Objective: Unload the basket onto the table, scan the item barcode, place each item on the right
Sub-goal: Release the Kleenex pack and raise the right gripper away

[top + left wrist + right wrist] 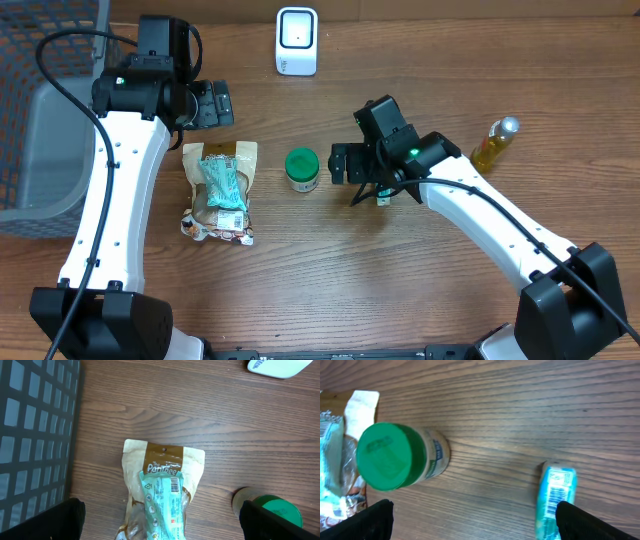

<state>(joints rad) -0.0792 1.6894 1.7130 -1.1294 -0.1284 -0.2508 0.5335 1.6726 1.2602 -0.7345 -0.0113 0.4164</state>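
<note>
Lying flat on the wood-grain table (pixel 520 410), a small rectangular teal pack (pixel 556 495), barcode showing. Sitting well below the fingers of the right gripper (pixel 480 520). Gaping wide, gripping nothing. Standing nearby, a round green-lidded jar (pixel 395 457).

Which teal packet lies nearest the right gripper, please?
The small teal packet lying alone below it; the other packet lies atop the brown bag.

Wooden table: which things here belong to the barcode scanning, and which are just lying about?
Job, likely: white scanner box; small teal barcoded box.
Lying about: green-lidded jar; teal packet on brown snack pouch; yellow bottle; grey mesh basket.
</note>
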